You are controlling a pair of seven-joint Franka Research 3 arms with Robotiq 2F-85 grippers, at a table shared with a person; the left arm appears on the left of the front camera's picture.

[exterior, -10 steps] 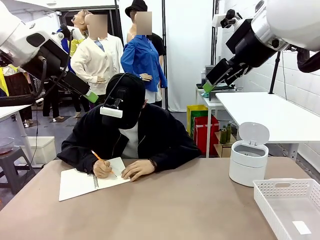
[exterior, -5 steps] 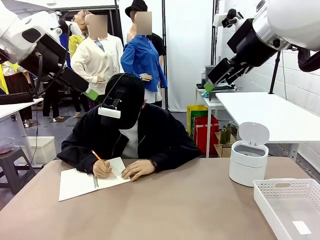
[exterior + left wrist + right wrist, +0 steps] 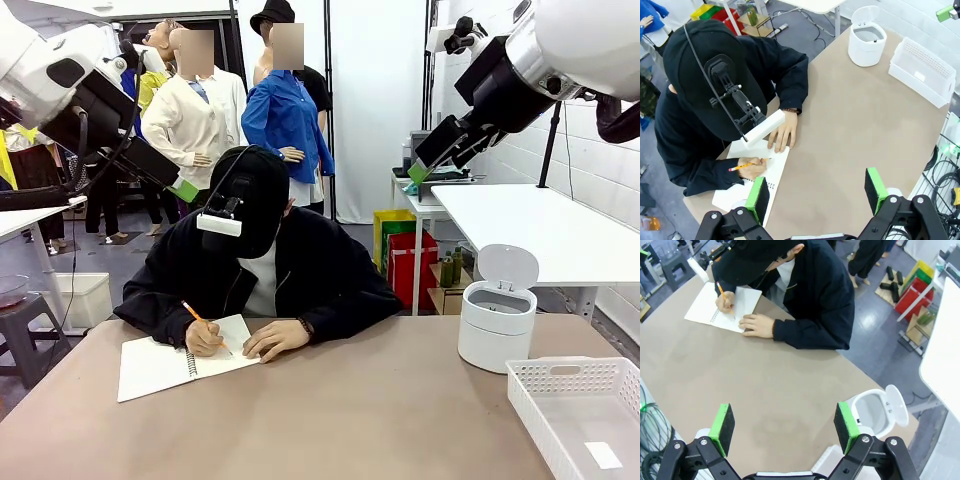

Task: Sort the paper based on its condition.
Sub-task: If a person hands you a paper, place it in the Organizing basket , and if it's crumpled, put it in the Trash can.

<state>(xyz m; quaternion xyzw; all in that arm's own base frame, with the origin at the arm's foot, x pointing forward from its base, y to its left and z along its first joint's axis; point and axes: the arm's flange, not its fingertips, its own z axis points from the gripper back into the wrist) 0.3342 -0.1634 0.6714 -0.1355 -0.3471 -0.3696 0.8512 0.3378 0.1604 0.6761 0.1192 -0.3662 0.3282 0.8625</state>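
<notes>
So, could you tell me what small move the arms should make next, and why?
Probably just wait, with the left gripper and right gripper high and open: the person is writing in the notebook with a pencil, and nothing is yet offered for sorting.

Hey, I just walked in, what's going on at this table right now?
A person at the far side of the table is writing in a notebook with a pencil. Both robot arms are raised high above the table. The left claw and the right claw are open and hold nothing. A bin with its lid up and a basket stand on the robot's right side of the table, with nothing touching them.
</notes>
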